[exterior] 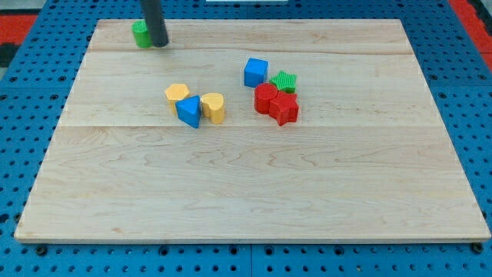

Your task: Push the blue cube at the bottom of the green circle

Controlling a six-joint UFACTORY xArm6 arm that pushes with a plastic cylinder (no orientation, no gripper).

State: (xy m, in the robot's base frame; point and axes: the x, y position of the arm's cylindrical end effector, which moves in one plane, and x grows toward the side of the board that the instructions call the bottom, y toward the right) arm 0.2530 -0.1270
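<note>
Blue cube [256,72] sits untouched, well apart from the green circle [140,34] beside your tip [160,45]; next, approach the cube. No pincer shows.

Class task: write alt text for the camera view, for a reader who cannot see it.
My tip touches the green circle at the wooden board's top left. The blue cube sits at upper centre, beside a green star.

The green circle [140,34] is being flanked rightward by my tip [159,44]; the blue cube [256,72] is being kept well right.
</note>
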